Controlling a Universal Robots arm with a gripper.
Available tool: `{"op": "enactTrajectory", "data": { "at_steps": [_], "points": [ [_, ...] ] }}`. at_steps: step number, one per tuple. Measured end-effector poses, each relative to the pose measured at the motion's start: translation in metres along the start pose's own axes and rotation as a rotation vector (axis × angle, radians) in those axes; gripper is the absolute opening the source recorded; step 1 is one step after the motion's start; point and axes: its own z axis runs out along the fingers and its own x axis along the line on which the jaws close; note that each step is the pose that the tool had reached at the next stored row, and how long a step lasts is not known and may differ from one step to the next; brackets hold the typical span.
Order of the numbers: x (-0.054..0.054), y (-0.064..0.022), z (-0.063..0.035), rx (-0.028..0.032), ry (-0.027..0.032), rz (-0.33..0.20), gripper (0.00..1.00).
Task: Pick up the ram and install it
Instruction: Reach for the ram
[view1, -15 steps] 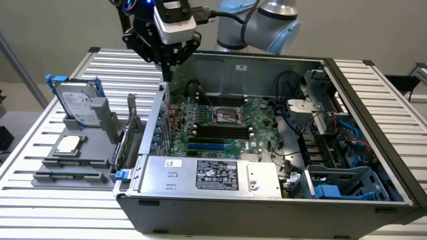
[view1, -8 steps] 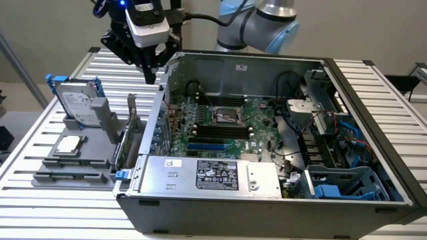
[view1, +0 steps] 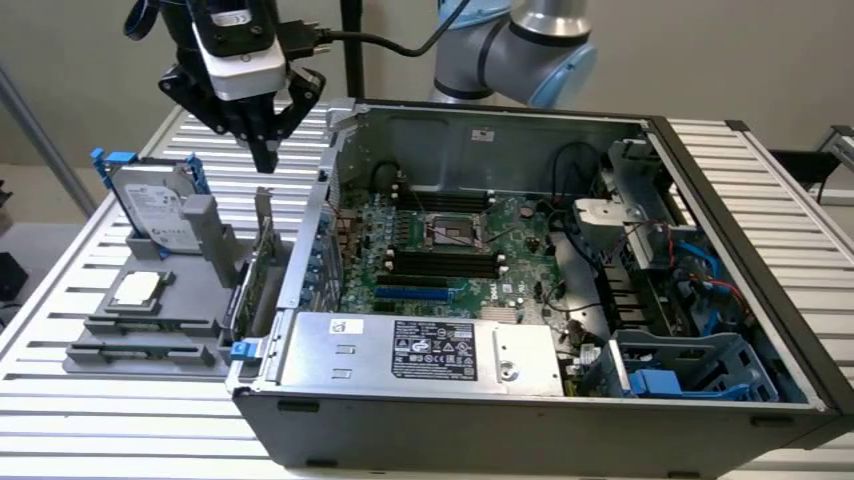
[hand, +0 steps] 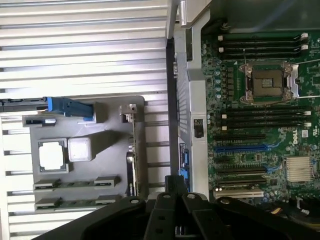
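Two ram sticks, thin and dark green, lie in the grey holder's (view1: 200, 300) front grooves (view1: 150, 326) (view1: 140, 353). The wrist view shows them side by side (hand: 76, 183) (hand: 74, 202) in the holder (hand: 105, 150). My gripper (view1: 264, 158) hangs high above the table, over the gap between the holder and the open computer case (view1: 534, 400). Its fingers are shut with nothing between them. In the wrist view the gripper (hand: 174, 189) points down beside the case wall. The motherboard's black slots (view1: 441, 262) (hand: 262, 118) lie bare beside the processor socket (view1: 451, 232).
On the holder stand a hard drive (view1: 150, 205) in blue rails, a square silver processor (view1: 139, 290) and an upright green expansion card (view1: 262, 265). The case holds a power supply (view1: 427, 350), cables and a blue drive cage (view1: 694, 375). Slatted white tabletop (view1: 120, 420) surrounds everything.
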Motion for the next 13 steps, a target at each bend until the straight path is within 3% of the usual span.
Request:
{"op": "enactTrajectory", "data": {
  "at_steps": [13],
  "points": [
    [0.047,-0.0148,-0.0006,0.0009,-0.0001,0.000,0.11]
  ]
}}
